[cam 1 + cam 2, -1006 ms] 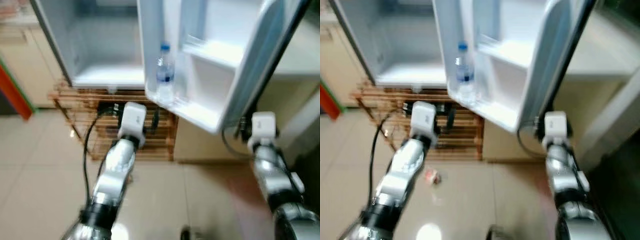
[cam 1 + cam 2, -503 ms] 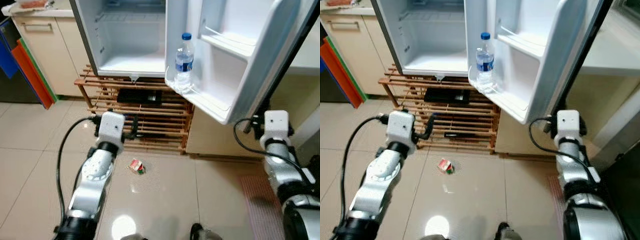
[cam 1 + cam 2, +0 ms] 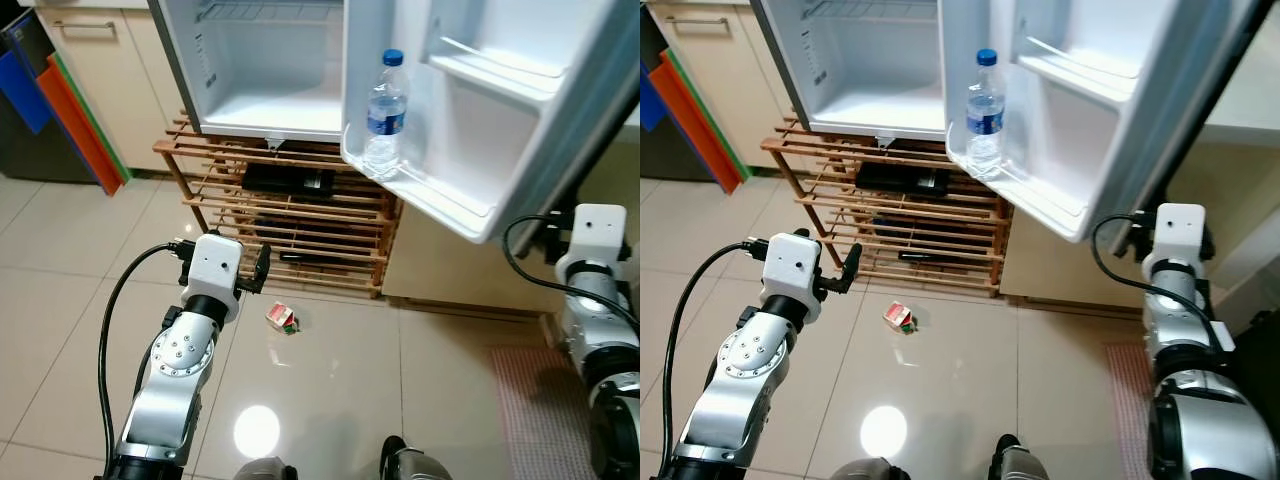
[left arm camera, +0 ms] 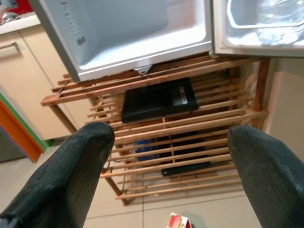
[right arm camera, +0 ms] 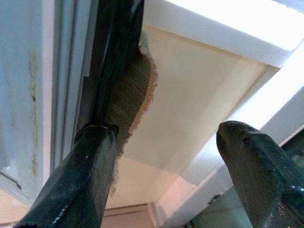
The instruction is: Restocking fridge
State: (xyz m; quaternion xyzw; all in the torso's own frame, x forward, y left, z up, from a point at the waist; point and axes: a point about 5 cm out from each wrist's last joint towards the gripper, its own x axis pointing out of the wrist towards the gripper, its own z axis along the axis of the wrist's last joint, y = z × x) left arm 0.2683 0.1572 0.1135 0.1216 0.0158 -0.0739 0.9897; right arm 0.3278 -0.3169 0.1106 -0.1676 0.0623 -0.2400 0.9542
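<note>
Step in hand, judged: moving the right tool to shut the fridge door. Left tool (image 4: 166, 156) spread wide and empty, hovering above the floor; right tool (image 5: 161, 171) also wide and empty, beside the fridge door (image 3: 520, 120) edge. The small red carton (image 3: 281, 318) lies on the floor tiles at 4 o'clock from the left tool, before the wooden rack (image 3: 300, 215). Next move calls for swinging the fridge door shut with the right tool. Beyond, the water bottle (image 3: 384, 115) stands in the door's lower shelf. Labels are unreadable.
</note>
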